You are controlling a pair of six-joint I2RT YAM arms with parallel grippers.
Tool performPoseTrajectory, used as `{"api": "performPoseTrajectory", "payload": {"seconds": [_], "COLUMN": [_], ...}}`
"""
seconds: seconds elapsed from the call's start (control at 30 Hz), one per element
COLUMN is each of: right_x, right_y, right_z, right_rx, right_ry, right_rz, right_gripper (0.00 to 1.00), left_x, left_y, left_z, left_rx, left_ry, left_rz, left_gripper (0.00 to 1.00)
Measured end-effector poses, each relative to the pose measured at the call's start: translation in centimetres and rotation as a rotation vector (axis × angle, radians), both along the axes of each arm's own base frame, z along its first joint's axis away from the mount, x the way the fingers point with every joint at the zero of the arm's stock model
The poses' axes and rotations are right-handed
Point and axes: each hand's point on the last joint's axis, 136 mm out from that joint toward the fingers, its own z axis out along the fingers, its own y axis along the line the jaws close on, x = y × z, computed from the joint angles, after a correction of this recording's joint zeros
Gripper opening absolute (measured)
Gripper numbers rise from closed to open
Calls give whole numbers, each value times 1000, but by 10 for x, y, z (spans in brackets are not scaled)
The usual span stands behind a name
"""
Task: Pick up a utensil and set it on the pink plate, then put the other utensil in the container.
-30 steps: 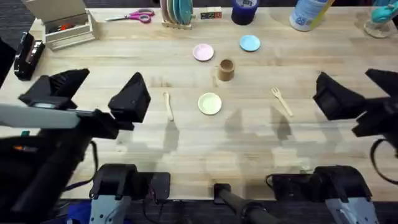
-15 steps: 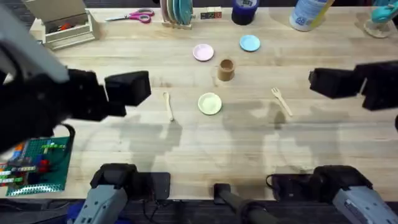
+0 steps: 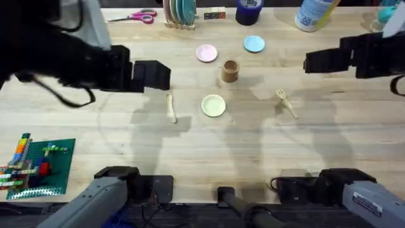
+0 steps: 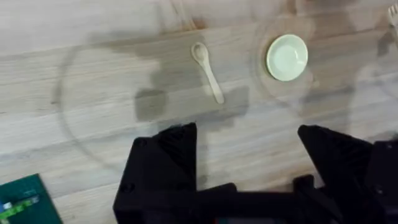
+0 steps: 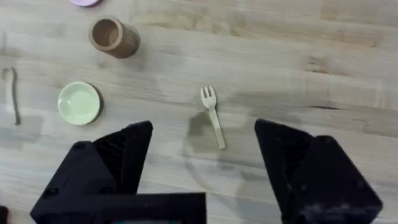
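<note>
The cream utensil, spoon-like, lies flat on the table left of centre; it also shows in the left wrist view. My left gripper hovers just behind and left of it, open and holding nothing. The wooden fork lies right of centre, and in the right wrist view it sits ahead of my open right gripper. That gripper hangs high at the right. The pink plate and the brown container stand behind the middle.
A pale yellow plate sits between the two utensils, and a light blue plate behind the container. Scissors, a dish rack, a dark blue tape roll and a bottle line the far edge. A green brick baseplate lies front left.
Both arms have swung forward over the table. The left gripper moved right and farther out, near the spoon-like utensil; the right gripper moved farther back. The green baseplate came into view.
</note>
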Motion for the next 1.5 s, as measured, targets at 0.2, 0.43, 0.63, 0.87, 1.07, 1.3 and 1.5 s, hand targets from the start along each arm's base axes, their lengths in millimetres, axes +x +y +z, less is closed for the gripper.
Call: {"api": "performPoseTrajectory", "payload": {"seconds": [0.2,0.43,0.63,0.87,1.07,1.3,1.5], "right_x": [3,3,3,3,3,8,8], "right_y": [0,0,0,0,0,0,0], "right_z": [-6,-6,-6,-6,-6,-3,-3], "right_rx": [0,0,-1,-1,-1,-2,-2], "right_ry": [24,24,24,24,24,3,3], "right_rz": [0,0,1,1,1,3,3], "right_gripper": [997,997,997,997,998,998,998], "left_x": [12,34,51,24,28,39,42], "left_y": [-5,0,-15,-17,-15,-31,-32], "left_z": [-22,-46,-64,-125,-134,-167,-180], "left_rx": [-29,49,80,85,106,144,158], "left_ry": [117,173,123,257,270,320,351], "left_rz": [-4,61,118,253,350,361,373], "left_gripper": [996,996,996,996,995,995,994]}}
